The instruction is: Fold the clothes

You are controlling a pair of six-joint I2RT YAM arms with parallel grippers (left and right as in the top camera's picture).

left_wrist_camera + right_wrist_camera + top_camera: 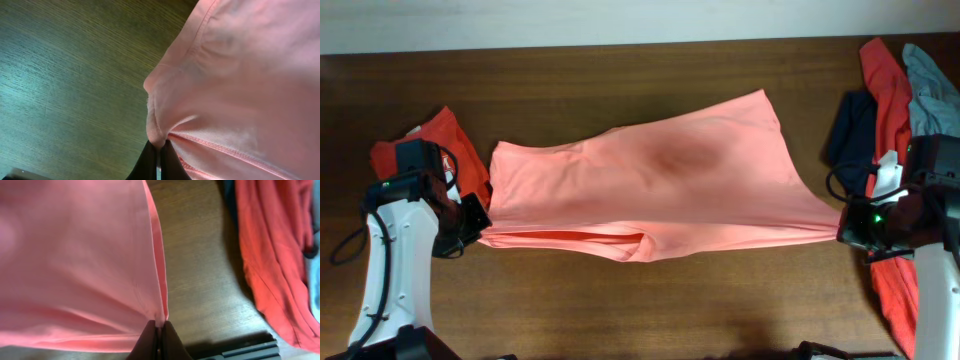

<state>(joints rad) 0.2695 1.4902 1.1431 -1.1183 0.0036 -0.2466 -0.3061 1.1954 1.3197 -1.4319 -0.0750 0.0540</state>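
Dark wood-grain table [620,310] under salmon-pink shirt [660,190]

Dark wooden desk [620,310], pale strip [570,20] behind.
Brown wood here, fine grain running lengthwise, a cool sheen catching the light in the left wrist view; the strip runs along the far edge, plain and off-white.

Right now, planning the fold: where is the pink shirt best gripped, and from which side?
Probably its two near-edge corners, from the outer ends, as now: the left gripper is shut on the left corner seam, the right gripper on the right hem. The salmon-pink shirt is spread wide, its near edge held up off the table, so those corners control the whole near edge.
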